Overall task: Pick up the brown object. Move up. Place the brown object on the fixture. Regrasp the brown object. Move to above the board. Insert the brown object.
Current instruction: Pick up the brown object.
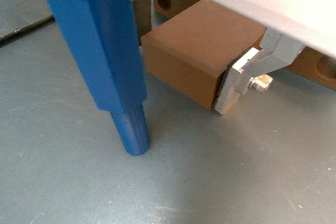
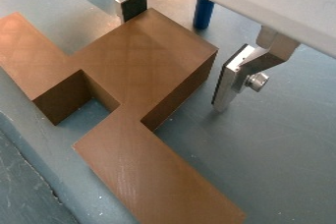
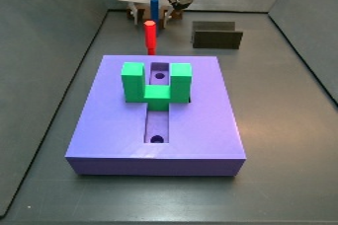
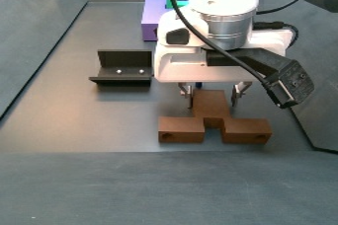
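Slippage is my worry: my gripper (image 2: 187, 51), fingers wide open either side of the stepped orange-brown wooden object (image 2: 125, 90) (nothing gripped), may clamp off-centre and twist it.

No readable text, labels, brand marks, numbers or signs in any view. I checked each surface in turn. The brown object (image 2: 132, 66) under my gripper (image 2: 184, 46) shows bare faces with only faint machining grain. The board (image 3: 158, 120) is plain purple, and the green block (image 3: 156, 81) on it is unmarked. The fixture (image 4: 123, 69) shows two small pale dots on its base plate, not characters. My white wrist housing (image 4: 218, 51) carries no legible marking at this resolution. The blue post (image 1: 98, 51) and the red peg (image 3: 152, 36) are blank too.
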